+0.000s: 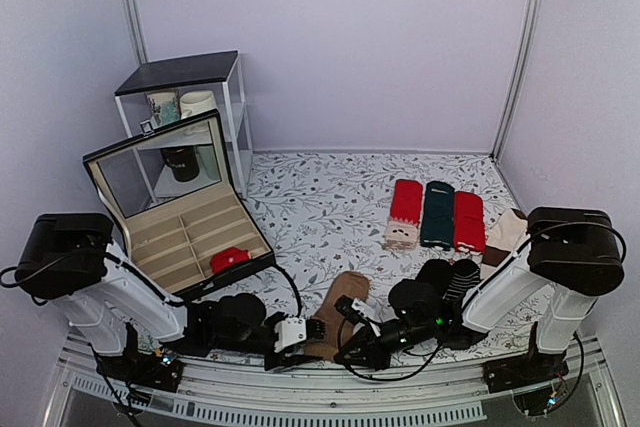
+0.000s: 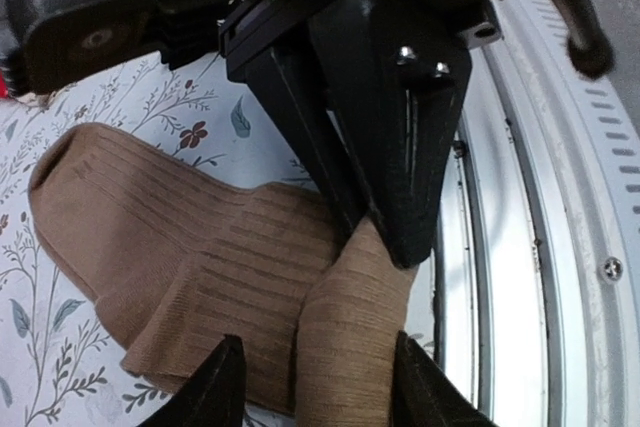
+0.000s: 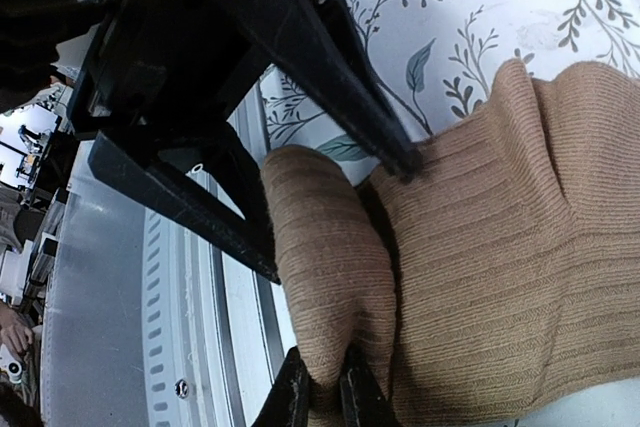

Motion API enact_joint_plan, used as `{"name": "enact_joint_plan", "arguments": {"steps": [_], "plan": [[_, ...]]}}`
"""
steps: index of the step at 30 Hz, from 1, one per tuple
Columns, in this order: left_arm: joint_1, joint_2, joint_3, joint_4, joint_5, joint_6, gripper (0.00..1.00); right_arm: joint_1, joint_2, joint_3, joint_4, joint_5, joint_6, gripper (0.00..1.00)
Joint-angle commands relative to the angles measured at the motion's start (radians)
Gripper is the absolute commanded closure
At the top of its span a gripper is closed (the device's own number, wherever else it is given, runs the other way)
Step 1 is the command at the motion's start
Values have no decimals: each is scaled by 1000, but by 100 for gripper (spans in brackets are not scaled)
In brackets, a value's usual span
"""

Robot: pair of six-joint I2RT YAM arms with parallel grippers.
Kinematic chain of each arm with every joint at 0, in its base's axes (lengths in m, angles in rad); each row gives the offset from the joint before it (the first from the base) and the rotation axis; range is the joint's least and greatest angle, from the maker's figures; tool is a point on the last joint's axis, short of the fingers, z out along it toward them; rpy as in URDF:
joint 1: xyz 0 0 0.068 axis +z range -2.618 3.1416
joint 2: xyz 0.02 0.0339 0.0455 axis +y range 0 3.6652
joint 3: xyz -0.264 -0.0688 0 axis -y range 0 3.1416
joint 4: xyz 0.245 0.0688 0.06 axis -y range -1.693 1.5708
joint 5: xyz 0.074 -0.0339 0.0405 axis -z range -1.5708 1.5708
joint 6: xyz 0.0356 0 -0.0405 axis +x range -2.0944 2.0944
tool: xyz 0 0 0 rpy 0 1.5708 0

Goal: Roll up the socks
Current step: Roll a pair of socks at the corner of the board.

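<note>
At near edge: socks (image 1: pixel 338 309), end folded over
Left gripper (image 2: pixel 318 347): spread around the fold
Right gripper (image 3: pixel 325 382): pinching socks

socks (image 1: pixel 341 297) near end | hidden under left hand (image 1: pixel 312 330), right hand (image 1: pixel 345 352) | top view

Top external: mounted high behind the arm bases, faced 12 o'clock and downward, distant, took in the whole table (image 1: pixel 330 197).
Left wrist: very close over the socks (image 2: pixel 200 257), faced 3 o'clock onto the right gripper (image 2: pixel 375 227).
Right wrist: equally close, faced 9 o'clock onto the left gripper (image 3: pixel 340 217).
Shared by all: the socks' folded end, at the table's 6 o'clock.
</note>
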Motion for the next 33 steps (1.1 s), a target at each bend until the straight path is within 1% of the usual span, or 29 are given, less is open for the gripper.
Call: {"name": "enact_joint_plan", "arguments": {"steps": [1, 7, 8, 10, 11, 14, 16, 19, 21, 23, 26, 27, 28, 31, 33], "plan": [[-13, 19, 12, -1, -21, -11, 54, -5, 82, -40, -269, 36, -11, 91], [-12, 39, 18, 0, 17, -24, 86, -7, 84, -40, -268, 33, -10, 91], [-11, 42, 23, -4, 20, -26, 100, -7, 83, -40, -268, 34, -10, 91], [-12, 42, 26, -18, 31, -36, 100, -8, 75, -41, -268, 33, -11, 90], [-12, 42, 29, -27, 42, -44, 100, -8, 66, -40, -268, 43, -12, 88], [-7, 42, 31, -56, 51, -107, 100, -9, 4, -54, -267, 103, -22, 72], [0, 44, 38, -103, 62, -159, 100, -8, -62, -69, -265, 166, -40, 63], [9, 47, 49, -164, 97, -244, 100, -9, -192, -105, -255, 274, -81, 52], [9, 51, 51, -191, 119, -285, 100, -9, -281, -139, -228, 323, -124, 50], [10, 58, 55, -225, 133, -318, 100, 0, -380, -190, -164, 355, -176, 49], [16, 76, 69, -274, 164, -354, 100, 97, -476, -266, -54, 526, -334, 48], [16, 85, 73, -283, 173, -364, 100, 118, -488, -273, -44, 573, -398, 48], [18, 93, 75, -288, 181, -375, 100, 127, -494, -272, -45, 598, -420, 48], [22, 117, 72, -287, 197, -404, 100, 150, -467, -240, -68, 606, -504, 48], [25, 124, 68, -284, 202, -416, 100, 190, -419, -185, -121, 623, -544, 47]]}}
